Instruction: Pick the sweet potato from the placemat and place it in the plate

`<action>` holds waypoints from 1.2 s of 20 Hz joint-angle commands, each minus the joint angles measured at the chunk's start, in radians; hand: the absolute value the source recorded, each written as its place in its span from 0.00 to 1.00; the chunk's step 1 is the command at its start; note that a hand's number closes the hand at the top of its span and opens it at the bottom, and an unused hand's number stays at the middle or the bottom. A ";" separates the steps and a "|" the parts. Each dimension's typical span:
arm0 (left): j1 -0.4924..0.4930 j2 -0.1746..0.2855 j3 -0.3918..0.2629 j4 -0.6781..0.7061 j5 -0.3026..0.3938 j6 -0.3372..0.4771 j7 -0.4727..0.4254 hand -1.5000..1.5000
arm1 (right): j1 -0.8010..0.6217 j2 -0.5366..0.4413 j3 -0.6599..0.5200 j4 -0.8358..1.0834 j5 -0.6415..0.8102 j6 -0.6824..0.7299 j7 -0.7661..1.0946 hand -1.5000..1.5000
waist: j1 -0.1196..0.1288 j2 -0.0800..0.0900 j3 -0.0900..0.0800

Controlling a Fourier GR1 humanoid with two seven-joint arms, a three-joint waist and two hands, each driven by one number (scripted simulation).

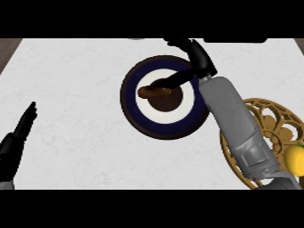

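Counter (75, 89): white, faintly mottled, filling most of the head view; wood-grain strips are showing at the far left and far right edges.

Plate (131, 107): sitting near the middle of the counter. Dark blue rim, white ring, brown centre.

Potato (151, 92): lying inside the plate, on the brown centre and a little up and left of its middle. It is well apart from the placemat.

Right hand (200, 60): hanging over the plate's upper right rim. Its grey forearm (230, 111) is coming in from the lower right and crossing the placemat's left side on the way. The hand is spread wide. One dark finger (175, 80) is stretching down and left over the white ring, with its tip meeting the potato's right end. The other fingers are pointing away toward the counter's far edge, clear of the potato. Nothing is curling round the potato.

Placemat (273, 116): round, gold openwork, lying just right of the plate and partly hidden under the forearm. A yellow item (299, 160) is sitting on its lower right part; what it is, I cannot tell.

Left hand (9, 149): resting at the lower left edge, fingers straight and together, pointing up the view, holding nothing, well apart from the plate.
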 commanded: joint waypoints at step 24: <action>-0.039 -0.054 -0.048 -0.015 -0.044 0.024 0.007 0.50 | 0.070 -0.433 -0.314 0.391 -0.230 0.363 -0.435 0.00 | 0.054 0.025 0.004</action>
